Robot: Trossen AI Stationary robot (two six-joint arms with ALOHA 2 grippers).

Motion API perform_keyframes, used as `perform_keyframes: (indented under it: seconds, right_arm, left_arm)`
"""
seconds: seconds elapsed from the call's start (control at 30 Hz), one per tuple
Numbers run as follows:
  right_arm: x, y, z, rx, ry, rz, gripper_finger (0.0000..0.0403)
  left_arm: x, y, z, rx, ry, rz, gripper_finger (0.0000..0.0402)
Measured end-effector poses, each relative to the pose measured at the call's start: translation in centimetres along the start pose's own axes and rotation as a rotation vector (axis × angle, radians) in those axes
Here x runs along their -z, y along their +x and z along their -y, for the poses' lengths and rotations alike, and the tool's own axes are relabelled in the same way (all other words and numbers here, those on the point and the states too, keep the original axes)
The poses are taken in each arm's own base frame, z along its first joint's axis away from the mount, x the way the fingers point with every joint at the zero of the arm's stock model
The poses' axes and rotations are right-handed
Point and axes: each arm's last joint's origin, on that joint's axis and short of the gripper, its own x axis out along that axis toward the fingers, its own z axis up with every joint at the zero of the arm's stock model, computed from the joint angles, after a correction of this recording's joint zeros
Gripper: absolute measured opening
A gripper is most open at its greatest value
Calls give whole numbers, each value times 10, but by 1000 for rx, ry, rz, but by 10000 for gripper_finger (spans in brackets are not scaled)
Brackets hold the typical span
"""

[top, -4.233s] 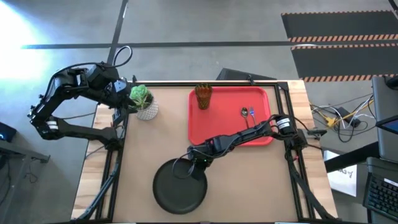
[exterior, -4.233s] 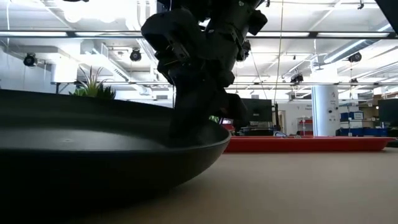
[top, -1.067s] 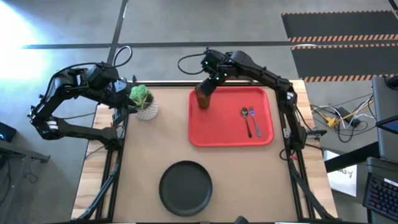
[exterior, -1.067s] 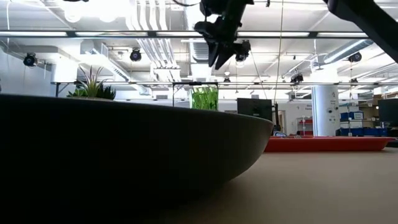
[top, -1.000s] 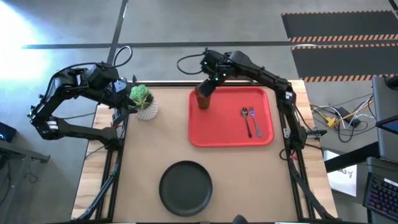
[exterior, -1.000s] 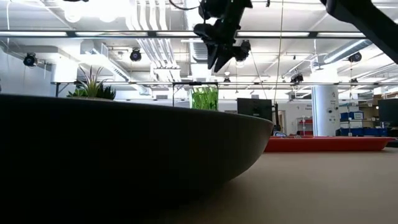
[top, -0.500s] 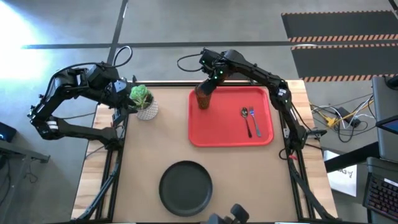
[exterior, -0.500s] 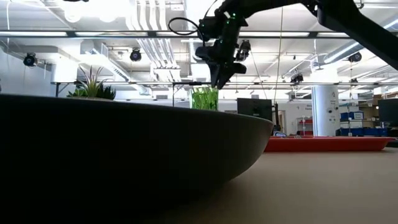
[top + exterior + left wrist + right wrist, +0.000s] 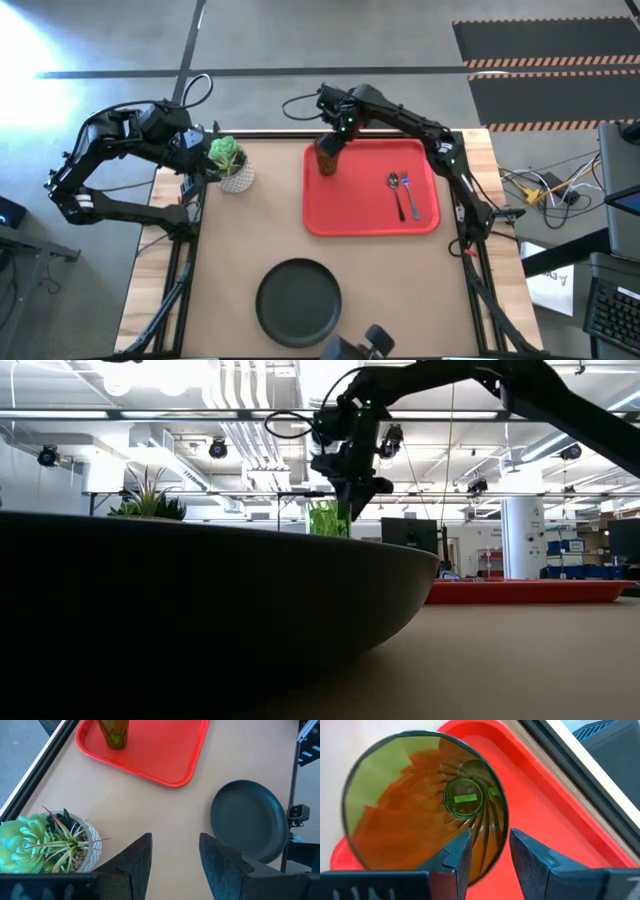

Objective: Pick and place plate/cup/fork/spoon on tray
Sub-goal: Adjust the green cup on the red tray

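The right gripper [image 9: 333, 140] has been lowered a little in the last second and is now hung just above the small see-through olive-green cup [image 9: 326, 157]. A few seconds ago this arm was down at the round flat dark grey plate [image 9: 297, 302]; now the plate is left alone on the table, near the front edge and well apart from the tray. In the right wrist view the jaws are seen apart, with one finger over the rim of the cup [image 9: 425, 805] and nothing held between them. The cup is stood upright in a back corner of the big bright red plastic tray [image 9: 370, 215]. The small silver spoon [image 9: 395, 186] and the slim fork with the light blue handle [image 9: 413, 203] are laid side by side on the tray too. So three things look done and only the plate is left to be moved; it cannot be told why the cup is being visited.

The left gripper [image 9: 171, 852] is kept waiting at the left back corner of the table, jaws apart and empty, beside a white pot with a green plant [image 9: 230, 163].

The table [image 9: 220, 250] is a plain light brown wooden top. Behind it a big room with ceiling lights and pipes is seen in the low view.
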Motion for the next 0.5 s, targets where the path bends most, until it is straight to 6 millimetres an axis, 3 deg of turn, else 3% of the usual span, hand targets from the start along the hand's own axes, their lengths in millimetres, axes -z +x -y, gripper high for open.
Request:
perform_keyframes:
  seconds: [0.13, 0.3, 0.4, 0.5]
  right_arm:
    - [-1, 11, 1, 6, -1, -22, 105]
    - [-3, 27, 1, 9, -6, -58, 54]
    - [-3, 30, 0, 9, -29, -63, 18]
    - [-3, 30, 0, 11, -36, -63, 11]
  left_arm:
    - [0, 0, 0, 0, 0, 0, 147]
    - [0, 0, 0, 0, 0, 0, 147]
    - [0, 0, 0, 0, 0, 0, 147]
    - [0, 0, 0, 0, 0, 0, 147]
